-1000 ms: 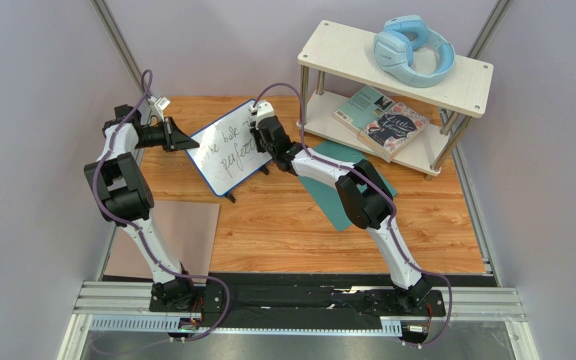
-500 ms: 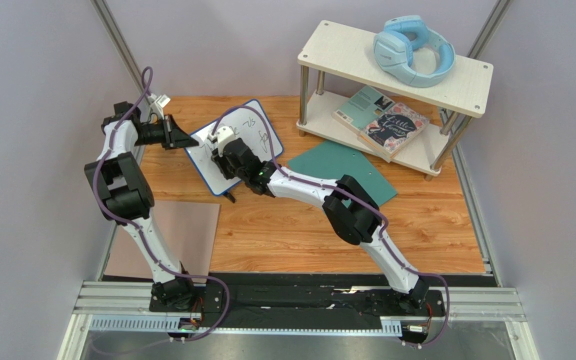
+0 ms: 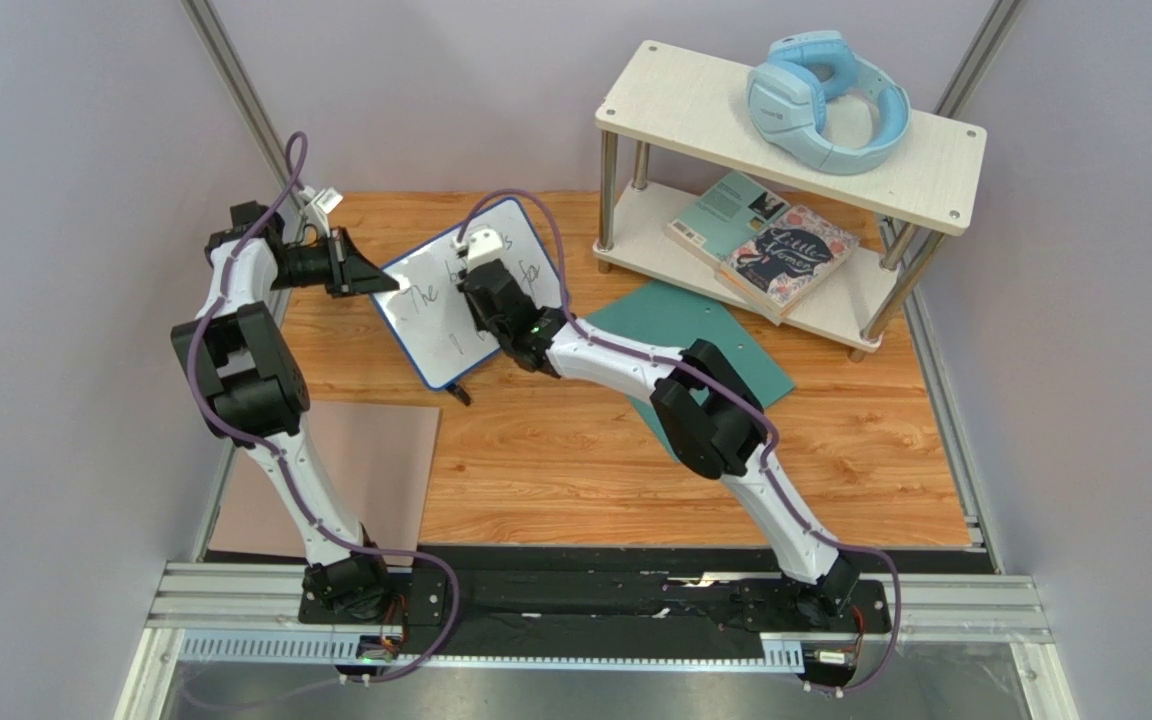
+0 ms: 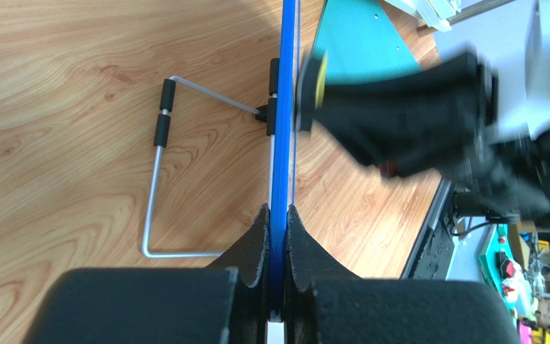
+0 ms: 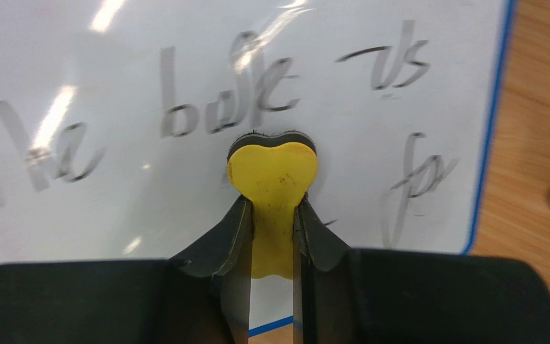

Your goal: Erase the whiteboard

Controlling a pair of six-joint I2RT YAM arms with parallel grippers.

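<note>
The whiteboard (image 3: 440, 323) stands tilted on the wooden table, with a blue rim and black handwriting. In the right wrist view its face (image 5: 113, 72) still reads "The bike us" on top; most of the lower line is wiped, with "fo" left at the right. My left gripper (image 3: 384, 281) is shut on the board's blue edge (image 4: 278, 143), seen edge-on. My right gripper (image 3: 480, 282) is shut on a yellow heart-shaped eraser (image 5: 272, 172) with a black felt side, pressed against the board's middle. The eraser also shows in the left wrist view (image 4: 319, 72).
A wire stand (image 4: 157, 165) props the board from behind. A teal flat sheet (image 3: 717, 323) lies right of the board. A brownish-pink mat (image 3: 342, 480) lies at the near left. A white two-tier shelf (image 3: 793, 143) holds blue headphones (image 3: 826, 98) and books (image 3: 763, 240).
My right gripper swept the eraser from the board's right edge leftward across the lower line, then back toward the middle. Most of the lower writing is gone. The left gripper has not moved.
</note>
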